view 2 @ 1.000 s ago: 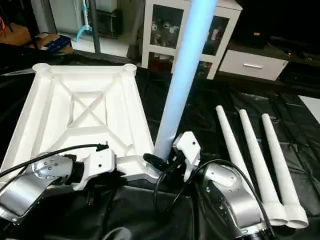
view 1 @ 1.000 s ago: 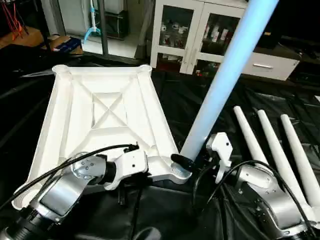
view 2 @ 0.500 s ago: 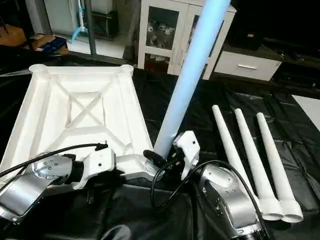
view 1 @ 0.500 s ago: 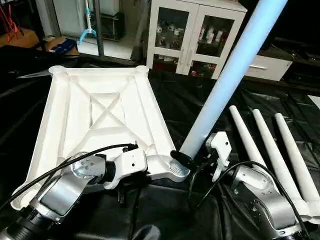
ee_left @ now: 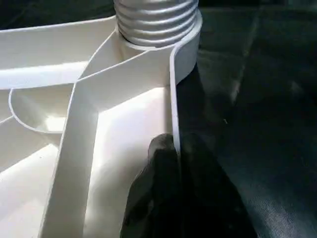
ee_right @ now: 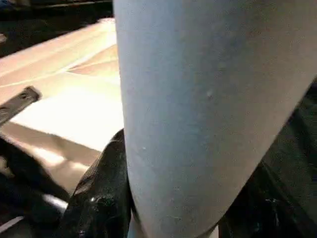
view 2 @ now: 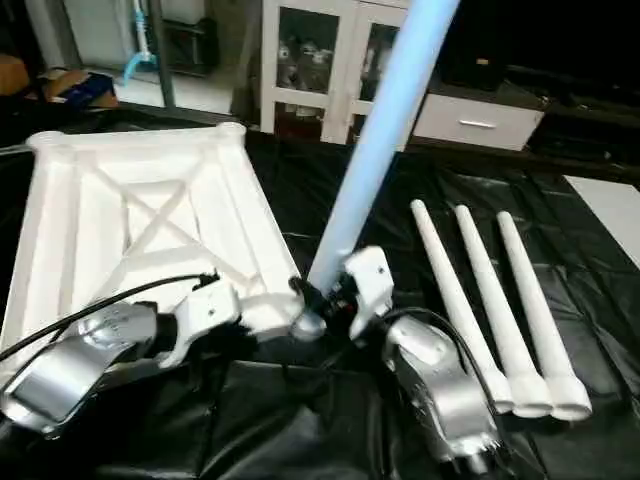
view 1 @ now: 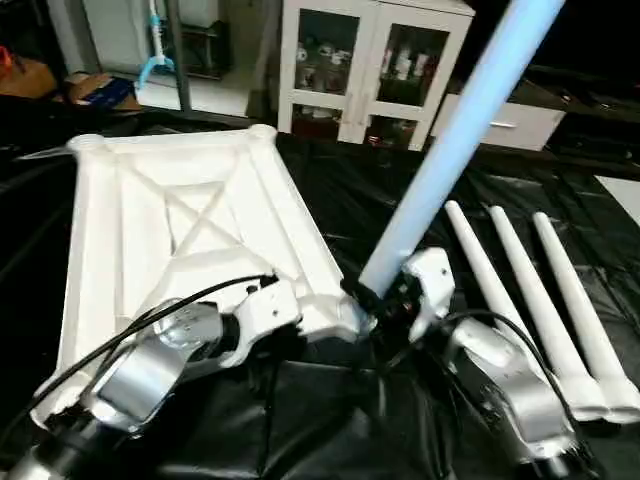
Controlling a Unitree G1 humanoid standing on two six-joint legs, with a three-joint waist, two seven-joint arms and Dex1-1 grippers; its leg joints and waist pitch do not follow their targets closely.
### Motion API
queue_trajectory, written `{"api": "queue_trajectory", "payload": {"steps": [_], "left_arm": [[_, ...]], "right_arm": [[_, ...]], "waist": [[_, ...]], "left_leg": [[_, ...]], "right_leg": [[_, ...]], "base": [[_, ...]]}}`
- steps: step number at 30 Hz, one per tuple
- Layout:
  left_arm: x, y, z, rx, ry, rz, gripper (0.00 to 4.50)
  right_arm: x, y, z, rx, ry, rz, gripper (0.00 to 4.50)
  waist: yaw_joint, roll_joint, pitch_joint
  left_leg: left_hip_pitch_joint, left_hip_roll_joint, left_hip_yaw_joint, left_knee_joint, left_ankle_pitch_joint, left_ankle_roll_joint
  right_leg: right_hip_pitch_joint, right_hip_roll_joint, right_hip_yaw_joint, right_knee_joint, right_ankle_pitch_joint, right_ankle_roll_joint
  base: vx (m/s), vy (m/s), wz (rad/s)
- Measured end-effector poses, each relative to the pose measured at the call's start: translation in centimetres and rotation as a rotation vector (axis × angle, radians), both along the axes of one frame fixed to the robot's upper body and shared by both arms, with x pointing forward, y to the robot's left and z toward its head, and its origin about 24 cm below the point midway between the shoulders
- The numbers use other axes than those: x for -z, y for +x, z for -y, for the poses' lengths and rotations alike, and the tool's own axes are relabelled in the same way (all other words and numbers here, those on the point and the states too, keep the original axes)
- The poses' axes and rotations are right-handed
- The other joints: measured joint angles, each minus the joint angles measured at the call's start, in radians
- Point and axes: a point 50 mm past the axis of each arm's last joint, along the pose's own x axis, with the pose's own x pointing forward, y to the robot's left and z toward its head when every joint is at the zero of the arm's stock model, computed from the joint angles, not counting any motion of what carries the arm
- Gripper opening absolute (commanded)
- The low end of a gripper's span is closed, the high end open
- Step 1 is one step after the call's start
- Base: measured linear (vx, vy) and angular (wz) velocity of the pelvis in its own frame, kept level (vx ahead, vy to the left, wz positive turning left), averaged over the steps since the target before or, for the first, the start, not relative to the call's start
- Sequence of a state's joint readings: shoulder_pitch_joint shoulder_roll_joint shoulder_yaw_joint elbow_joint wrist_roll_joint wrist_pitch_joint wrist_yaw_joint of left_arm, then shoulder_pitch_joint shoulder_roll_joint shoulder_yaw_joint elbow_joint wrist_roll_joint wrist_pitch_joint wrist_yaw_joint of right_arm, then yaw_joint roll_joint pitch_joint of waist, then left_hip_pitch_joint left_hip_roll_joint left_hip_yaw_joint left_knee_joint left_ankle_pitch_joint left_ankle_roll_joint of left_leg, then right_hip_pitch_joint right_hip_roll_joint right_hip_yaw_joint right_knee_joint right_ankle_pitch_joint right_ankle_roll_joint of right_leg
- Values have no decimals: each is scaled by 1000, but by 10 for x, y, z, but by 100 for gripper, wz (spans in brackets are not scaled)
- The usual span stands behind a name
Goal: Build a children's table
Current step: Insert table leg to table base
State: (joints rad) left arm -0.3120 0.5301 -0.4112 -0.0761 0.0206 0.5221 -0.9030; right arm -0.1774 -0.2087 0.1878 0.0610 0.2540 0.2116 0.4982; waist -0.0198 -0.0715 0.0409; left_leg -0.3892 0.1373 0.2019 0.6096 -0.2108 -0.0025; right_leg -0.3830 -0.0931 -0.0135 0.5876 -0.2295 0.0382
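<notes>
A: In the head views, how far is the build getting?

B: It is just starting. The table top (view 1: 190, 225) is lying ribs-up on the black sheet (view 1: 340, 420), taking up the 9 to 11 o'clock part. One leg (view 1: 450, 140) is leaning up toward 1 o'clock with its foot at the top's near corner socket (view 1: 352, 318). I judge it is still being seated, not yet fixed, since it is tilting. Three spare legs (view 2: 505, 320) are lying side by side at 3 o'clock, well apart from the top, and the two far corner sockets are standing empty.

A: And the grippers there?

B: The right gripper (view 1: 385, 295) is pinching the leg just above its foot. The left gripper (view 1: 300, 335) is sitting at the top's near edge, beside that socket.

A: What is the left wrist view adding?

B: Its fingers (ee_left: 166, 198) are pressed nearly together, nipping the thin rim of the top. The ridged socket (ee_left: 156, 20) is showing at 12 o'clock, so that arm is steadying the top.

A: The right wrist view?

B: The leg is passing between the black fingers (ee_right: 101, 198), which are clamping it on both sides. So, judging from this, one leg is going in and three are waiting.
</notes>
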Motion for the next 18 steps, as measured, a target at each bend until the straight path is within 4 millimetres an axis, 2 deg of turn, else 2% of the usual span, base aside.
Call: {"api": "queue_trajectory", "payload": {"steps": [2, 9, 14, 18], "left_arm": [[-1, 4, 5, -49, 1, 0, 0], [-3, 15, 29, -225, 7, -4, 0], [-8, 20, 48, -325, 17, 0, 0], [-10, 20, 49, -332, 26, 10, 0]], "right_arm": [[-1, 8, -5, 59, -18, 7, 186], [-4, 32, -18, 294, -48, -39, 186], [-7, 44, -25, 510, -51, -58, 186], [-9, 45, -27, 553, -47, -52, 186]], "waist": [[-5, 0, 3], [-31, -10, 7], [-32, -17, 6], [-28, -22, 3]], "left_leg": [[0, 0, -1, 0, 0, 0], [-3, -1, -2, 0, 0, 0], [-6, -1, -2, 0, 0, -1], [-7, -1, 0, 2, 1, -2]], "right_leg": [[-1, 0, -1, -4, 0, 0], [-6, 0, -1, -12, 0, 0], [-13, 0, -1, -10, 8, -11], [-14, 0, 1, -10, 43, -14]], "base": [[0, 0, 0], [0, 0, 0], [0, 0, 0], [15, -11, 0]]}}
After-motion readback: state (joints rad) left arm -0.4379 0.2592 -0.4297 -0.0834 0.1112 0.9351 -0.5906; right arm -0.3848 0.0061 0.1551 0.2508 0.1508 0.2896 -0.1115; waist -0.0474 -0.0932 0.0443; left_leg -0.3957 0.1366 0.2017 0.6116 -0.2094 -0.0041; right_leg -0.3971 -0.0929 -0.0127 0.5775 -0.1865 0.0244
